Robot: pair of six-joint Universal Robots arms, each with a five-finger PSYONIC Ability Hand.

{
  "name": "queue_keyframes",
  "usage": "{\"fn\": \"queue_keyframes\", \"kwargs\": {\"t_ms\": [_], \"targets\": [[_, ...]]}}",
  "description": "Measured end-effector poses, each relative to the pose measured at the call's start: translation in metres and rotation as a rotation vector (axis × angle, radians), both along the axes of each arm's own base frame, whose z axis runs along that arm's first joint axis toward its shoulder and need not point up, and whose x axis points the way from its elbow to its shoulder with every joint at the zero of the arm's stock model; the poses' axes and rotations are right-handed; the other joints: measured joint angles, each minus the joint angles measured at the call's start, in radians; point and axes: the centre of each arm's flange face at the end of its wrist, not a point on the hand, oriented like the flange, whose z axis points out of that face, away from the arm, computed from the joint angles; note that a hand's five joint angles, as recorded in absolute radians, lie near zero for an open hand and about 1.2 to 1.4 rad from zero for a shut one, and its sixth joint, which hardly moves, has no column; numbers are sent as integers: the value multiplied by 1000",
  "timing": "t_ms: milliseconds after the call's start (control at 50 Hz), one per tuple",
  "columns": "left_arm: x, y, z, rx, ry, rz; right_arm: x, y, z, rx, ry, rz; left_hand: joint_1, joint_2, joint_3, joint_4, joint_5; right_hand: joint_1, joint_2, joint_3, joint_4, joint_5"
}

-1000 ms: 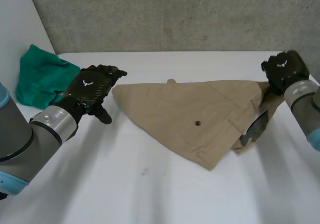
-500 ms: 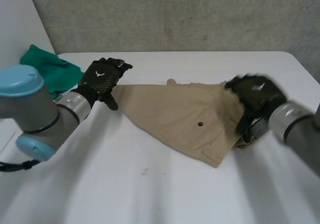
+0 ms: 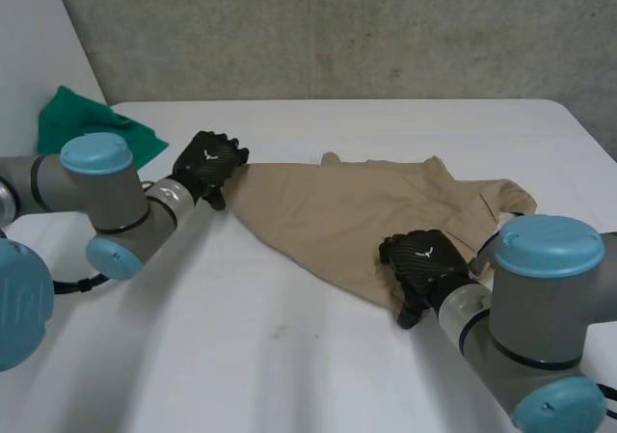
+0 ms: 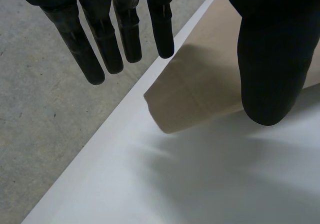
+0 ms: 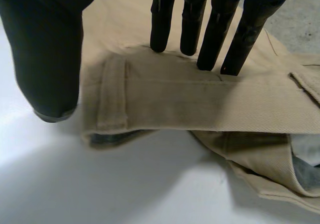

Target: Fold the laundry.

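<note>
Tan twill garment (image 3: 357,211) lies spread on the white counter (image 3: 241,356). Left robot hand (image 3: 210,160), fingers straight and empty, is at its pointed corner. Right robot hand (image 3: 421,261), likewise spread and empty, is over the near waistband. Risk: pinching one layer only skews the fold.

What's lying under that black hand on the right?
Under the right hand: the beige trousers, at a waistband corner. A lower layer and grey lining peek out; the table beside the cloth is bare.
</note>
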Motion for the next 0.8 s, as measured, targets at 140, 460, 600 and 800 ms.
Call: {"fn": "queue_keyframes", "kwargs": {"t_ms": [140,460,600,800], "targets": [[-3,-11,-5,-20,7,3,2,-11,-13,-43,58,-8,0,5,2,5,6,361,495,438,442,421],[-14,-7,-12,-25,5,-20,1,-24,11,-148,45,-38,681,728,723,730,678,600,739,725,710,716],[-17,6,24,-102,-9,-29,2,-30,36,-242,91,-14,681,730,725,730,678,600,739,727,710,718],[-10,54,132,-264,48,-2,-12,-42,120,-432,100,-49,681,733,727,734,678,600,739,727,710,732]]}}
